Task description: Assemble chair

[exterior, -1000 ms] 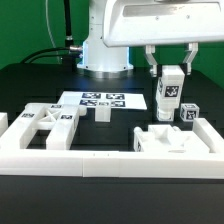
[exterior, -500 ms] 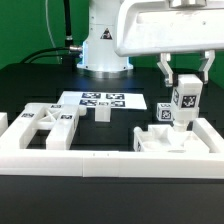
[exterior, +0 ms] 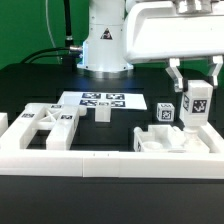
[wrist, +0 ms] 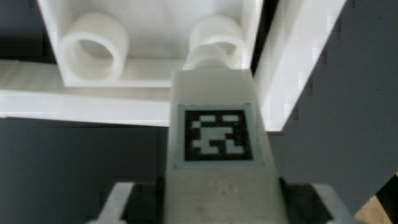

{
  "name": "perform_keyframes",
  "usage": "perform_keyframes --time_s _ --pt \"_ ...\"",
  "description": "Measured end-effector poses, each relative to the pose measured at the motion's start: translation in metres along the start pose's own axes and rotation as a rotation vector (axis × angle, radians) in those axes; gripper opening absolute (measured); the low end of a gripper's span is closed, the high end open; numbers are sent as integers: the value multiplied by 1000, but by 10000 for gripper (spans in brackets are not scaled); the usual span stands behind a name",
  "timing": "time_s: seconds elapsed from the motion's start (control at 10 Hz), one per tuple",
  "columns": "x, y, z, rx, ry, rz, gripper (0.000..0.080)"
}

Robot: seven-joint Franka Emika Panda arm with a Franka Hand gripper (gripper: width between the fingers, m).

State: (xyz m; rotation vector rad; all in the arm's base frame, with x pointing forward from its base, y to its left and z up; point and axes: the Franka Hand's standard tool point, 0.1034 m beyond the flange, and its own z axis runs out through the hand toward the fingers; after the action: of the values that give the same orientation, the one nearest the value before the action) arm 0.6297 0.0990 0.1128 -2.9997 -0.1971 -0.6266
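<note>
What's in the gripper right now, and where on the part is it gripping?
The gripper holds a white chair leg, a tagged post hanging upright. The fingers pinch its opposite sides near the top end, and the lower end is free.

- the robot's two-finger gripper hangs at the exterior view's right, its fingers clamped on either side of an upright white plastic post leg bearing a black-and-white square tag.
- near the post's lower end lies a blocky white seat part, with a small tagged white block behind it.
- a white x-braced frame lies at the exterior view's left.
- the marker board lies flat, and a short white post stands upright in front of it.
- a long plain white border rail runs along the front.
</note>
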Motion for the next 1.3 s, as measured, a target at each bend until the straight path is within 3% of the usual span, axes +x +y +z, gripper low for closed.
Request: perform_keyframes --time_s 0.2,0.4,0.9,1.3 --pt "2 -6 3 4 1 -8 286" --pt "3 0 7 1 -5 -37 287" --pt "1 -1 12 1 -4 -39 287" --pt "-8 -6 21 5 -15 -46 287"
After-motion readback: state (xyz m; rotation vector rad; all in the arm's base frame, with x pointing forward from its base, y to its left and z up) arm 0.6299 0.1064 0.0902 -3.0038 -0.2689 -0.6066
